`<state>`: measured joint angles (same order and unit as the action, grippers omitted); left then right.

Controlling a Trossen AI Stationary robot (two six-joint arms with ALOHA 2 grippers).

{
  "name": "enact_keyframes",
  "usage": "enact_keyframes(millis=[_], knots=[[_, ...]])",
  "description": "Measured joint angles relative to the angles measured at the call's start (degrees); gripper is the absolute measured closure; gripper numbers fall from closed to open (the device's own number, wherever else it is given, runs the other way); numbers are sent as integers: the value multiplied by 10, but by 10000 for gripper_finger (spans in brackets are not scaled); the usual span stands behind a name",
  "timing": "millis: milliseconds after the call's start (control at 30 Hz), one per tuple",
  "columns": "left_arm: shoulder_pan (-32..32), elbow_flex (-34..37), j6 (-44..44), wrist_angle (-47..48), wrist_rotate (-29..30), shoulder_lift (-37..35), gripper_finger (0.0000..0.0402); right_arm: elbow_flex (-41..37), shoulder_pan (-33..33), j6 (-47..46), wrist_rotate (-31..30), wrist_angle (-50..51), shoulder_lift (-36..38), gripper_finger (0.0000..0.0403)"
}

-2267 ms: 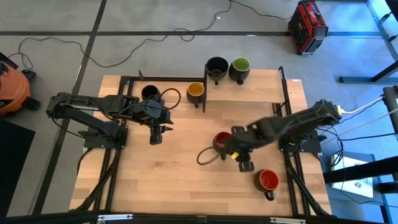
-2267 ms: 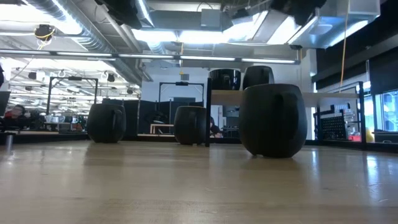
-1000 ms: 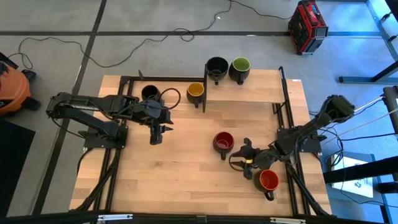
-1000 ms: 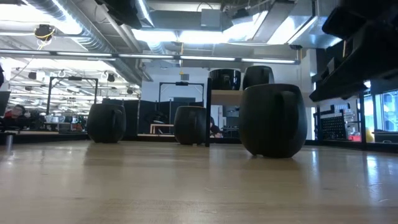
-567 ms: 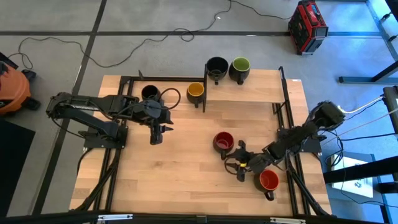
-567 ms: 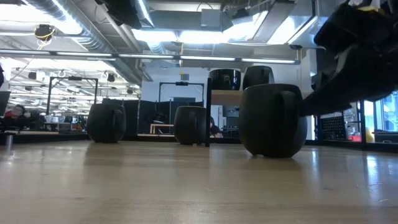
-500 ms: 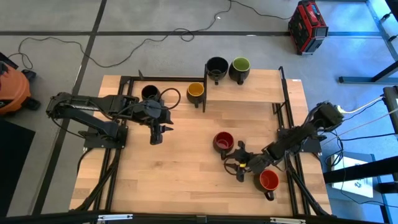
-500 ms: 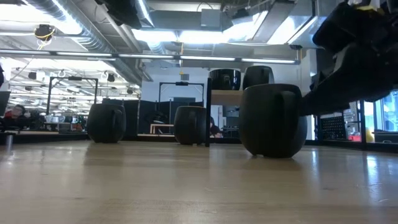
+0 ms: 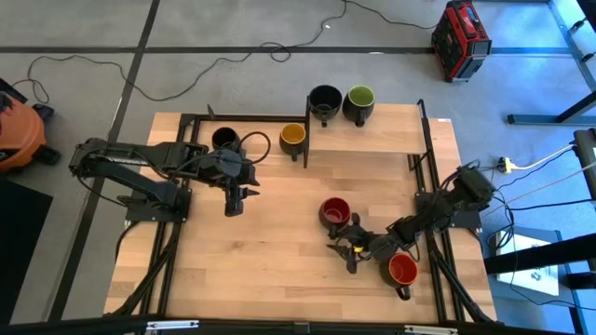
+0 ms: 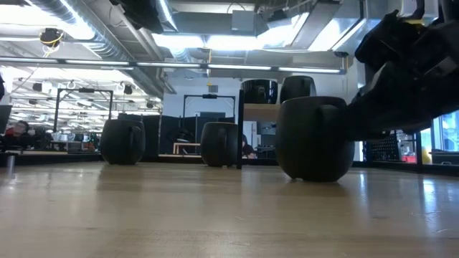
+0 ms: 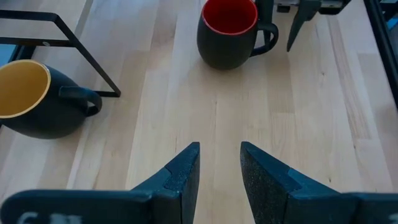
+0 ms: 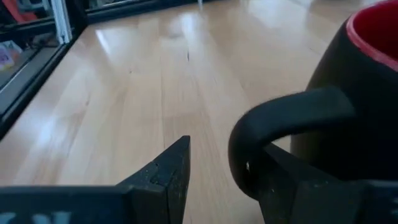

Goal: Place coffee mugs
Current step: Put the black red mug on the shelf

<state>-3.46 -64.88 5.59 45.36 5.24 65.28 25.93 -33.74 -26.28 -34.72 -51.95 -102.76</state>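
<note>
Red-lined mug (image 9: 333,212) stands upright mid-table, handle turned toward the right gripper (image 9: 349,247), whose parted fingers sit low beside that handle (image 12: 283,121), one finger apparently reaching into the loop. It looks like glazed ceramic: stiff, weighty, slick and chippable, so I'd pinch the handle squarely. The left gripper (image 9: 233,199) hovers narrowly open, well apart.

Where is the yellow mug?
In the high view the yellow mug sits on the table's far side, beside the black frame, left of the raised shelf.
</note>
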Motion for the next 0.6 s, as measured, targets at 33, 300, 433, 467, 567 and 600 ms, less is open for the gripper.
enact_keyframes(millis=[33,300,433,467,567,600], knots=[[0,0,0,0,0,0,292,0,0,1,-5,-12,-8,259],[0,0,0,0,0,0,292,0,0,11,-26,-71,-39,313],[0,0,0,0,0,0,292,0,0,28,-22,-70,-39,383],[0,0,0,0,0,0,292,1,0,39,-22,-71,-39,388],[0,0,0,0,0,0,292,1,0,45,-14,-68,-37,384],[0,0,0,0,0,0,292,0,1,50,-9,-65,-33,387]])
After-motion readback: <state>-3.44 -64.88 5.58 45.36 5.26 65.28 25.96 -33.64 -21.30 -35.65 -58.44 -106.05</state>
